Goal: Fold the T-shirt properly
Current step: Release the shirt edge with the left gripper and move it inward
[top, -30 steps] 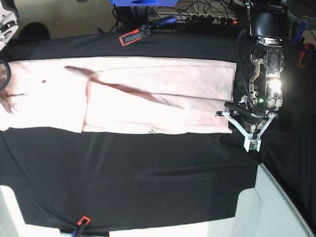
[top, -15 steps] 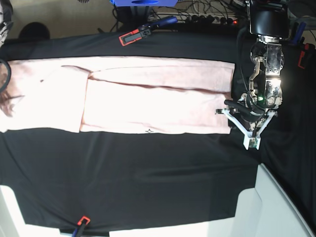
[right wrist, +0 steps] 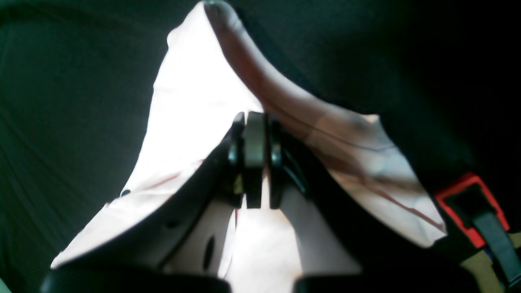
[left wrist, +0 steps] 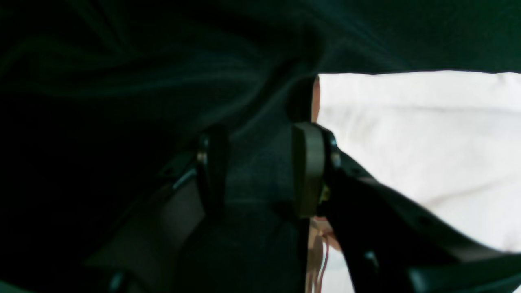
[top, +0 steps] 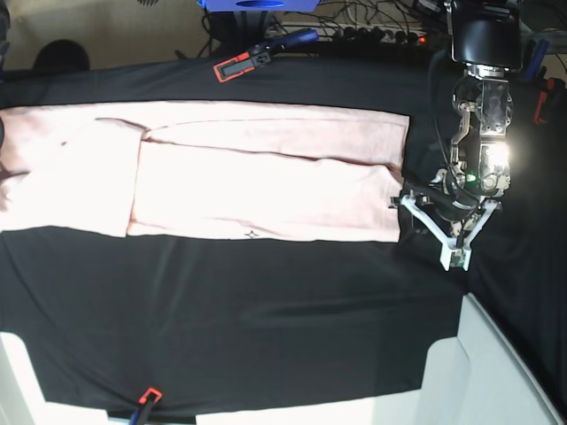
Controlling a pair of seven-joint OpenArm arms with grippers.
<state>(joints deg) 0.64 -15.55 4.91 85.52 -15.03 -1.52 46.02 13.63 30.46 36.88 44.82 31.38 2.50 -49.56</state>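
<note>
The pale pink T-shirt [top: 257, 173] lies plain side up as a long folded strip across the black table cloth [top: 266, 310]. Its left end runs out of the base view. My left gripper [top: 423, 232] is open just past the shirt's right hem. In the left wrist view the left gripper [left wrist: 260, 171] has only black cloth between its pads, and the shirt [left wrist: 419, 142] starts at the right pad. My right gripper [right wrist: 254, 162] is shut on a raised fold of the shirt [right wrist: 191, 101]. It is out of the base view.
A red and black clamp [top: 235, 66] grips the cloth at the back edge, and another [top: 146, 398] at the front left. A red clamp [right wrist: 468, 195] shows near the right gripper. A white panel [top: 496, 372] stands at the front right. Cables lie behind the table.
The shirt has slid to the left, so its right hem has drawn away from the left gripper. The long slanting crease in its middle and right part has flattened. The left arm has barely moved.
</note>
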